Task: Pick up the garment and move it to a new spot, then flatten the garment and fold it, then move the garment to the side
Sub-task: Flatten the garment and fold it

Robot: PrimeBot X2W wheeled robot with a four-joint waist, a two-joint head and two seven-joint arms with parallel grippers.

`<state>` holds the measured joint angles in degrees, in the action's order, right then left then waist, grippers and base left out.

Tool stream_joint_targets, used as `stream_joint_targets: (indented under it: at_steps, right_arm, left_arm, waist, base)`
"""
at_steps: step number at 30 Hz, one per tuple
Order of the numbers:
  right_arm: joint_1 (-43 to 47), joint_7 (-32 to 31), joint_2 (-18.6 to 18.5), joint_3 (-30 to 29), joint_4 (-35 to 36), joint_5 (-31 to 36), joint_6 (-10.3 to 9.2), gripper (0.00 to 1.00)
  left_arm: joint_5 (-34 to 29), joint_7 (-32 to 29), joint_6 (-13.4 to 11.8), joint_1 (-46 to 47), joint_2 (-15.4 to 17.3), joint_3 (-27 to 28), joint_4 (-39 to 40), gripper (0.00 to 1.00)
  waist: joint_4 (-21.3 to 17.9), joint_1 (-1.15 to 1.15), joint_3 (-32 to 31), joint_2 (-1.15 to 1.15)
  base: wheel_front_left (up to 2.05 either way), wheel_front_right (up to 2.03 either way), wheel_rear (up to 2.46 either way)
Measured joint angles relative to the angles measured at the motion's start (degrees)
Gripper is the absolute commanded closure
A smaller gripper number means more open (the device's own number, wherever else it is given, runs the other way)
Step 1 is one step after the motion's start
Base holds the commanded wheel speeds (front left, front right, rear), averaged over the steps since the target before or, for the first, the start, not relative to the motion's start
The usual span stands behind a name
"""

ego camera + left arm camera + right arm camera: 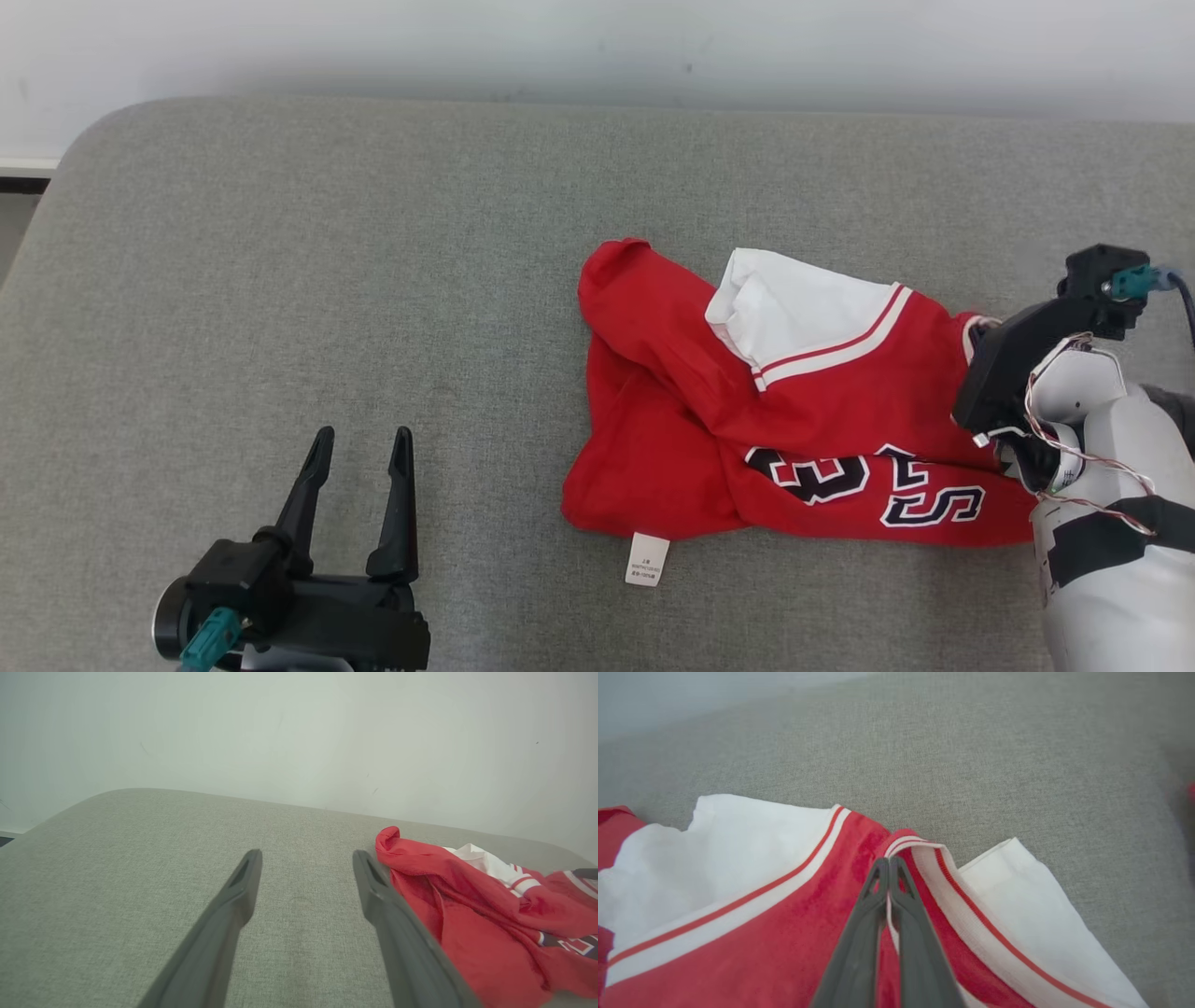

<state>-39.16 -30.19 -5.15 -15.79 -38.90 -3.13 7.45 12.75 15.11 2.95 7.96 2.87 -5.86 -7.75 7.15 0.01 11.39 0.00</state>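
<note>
Your left gripper (364,434) sits low on the left, fingers spread wide and holding nothing, above the grey cushion (280,280). Right of it, the garment (672,373) lies crumpled on the cushion. At its right edge, your right gripper (889,861) has its fingers pinched together on the striped trim (941,886).

white-outlined dark "3" and "S" on red jersey (672,373), white tag (646,558) print illegible
</note>
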Motion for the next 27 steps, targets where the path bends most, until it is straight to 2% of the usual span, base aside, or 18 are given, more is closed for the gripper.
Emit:
stream_joint_targets:
  at_steps: [3,7,11,14,20,24,25,26,27]
  right_arm:
    - [0.07,3.53,-0.36,1.42,0.98,-1.89,0.0,1.0]
    - [4.81,4.87,-0.71,3.27,7.04,-7.97,0.0,1.0]
    - [14.71,1.0,-2.19,5.08,17.04,-13.0,0.0,1.0]
    - [22.46,-2.71,-2.93,4.09,24.6,-14.1,0.0,1.0]
    - [34.06,-8.73,-1.98,0.34,35.43,-12.61,0.0,1.0]
    - [40.06,-11.36,-1.85,-1.92,37.97,-5.86,0.01,1.0]
    - [40.7,-11.61,-1.82,-2.34,37.8,-4.16,0.01,0.76]
    - [41.16,-11.41,-1.74,-2.87,37.53,-2.56,0.01,0.0]
    - [41.34,-10.92,-1.45,-3.64,37.15,-1.46,0.01,0.0]
  left_arm:
    - [0.0,0.0,-0.16,-0.01,0.0,0.05,-0.25,0.0]
    - [0.0,0.0,-0.43,-0.65,0.0,0.75,-0.44,0.0]
    - [0.01,0.01,-0.51,-2.08,0.0,1.52,-0.38,0.0]
    - [0.03,0.0,-0.69,-2.6,-0.01,1.8,-0.4,0.0]
    - [0.38,0.0,-0.76,-2.76,-0.01,1.91,-0.49,0.0]
    - [0.44,0.0,-0.75,-2.94,-0.01,1.78,-0.77,0.0]
    - [0.44,0.0,-0.75,-3.06,-0.01,1.82,-0.76,0.0]
    - [0.44,0.0,-0.74,-3.31,0.0,1.9,-0.75,0.0]
    - [0.44,0.0,-0.74,-3.54,-0.02,1.99,-0.74,0.0]
  waist:
    - [-0.14,0.0,-0.54,0.0]
    - [-0.76,0.0,-1.77,0.0]
    - [-2.22,-0.01,-2.97,0.0]
    - [-3.69,-0.01,-3.7,0.0]
    - [-5.87,-0.02,-5.45,0.0]
    - [-6.51,-0.02,-6.88,0.0]
    - [-6.55,-0.02,-7.11,-0.01]
    - [-6.58,-0.02,-7.31,-0.01]
    - [-6.58,-0.02,-7.45,0.0]
  base:
    - [0.0,0.0,0.0]
    - [0.0,0.0,0.0]
    - [0.0,0.0,0.0]
    - [0.0,0.0,0.0]
    - [0.0,0.0,0.0]
    - [0.0,0.0,0.0]
    - [0.0,0.0,0.0]
    - [0.0,0.0,0.0]
    - [0.0,0.0,0.0]
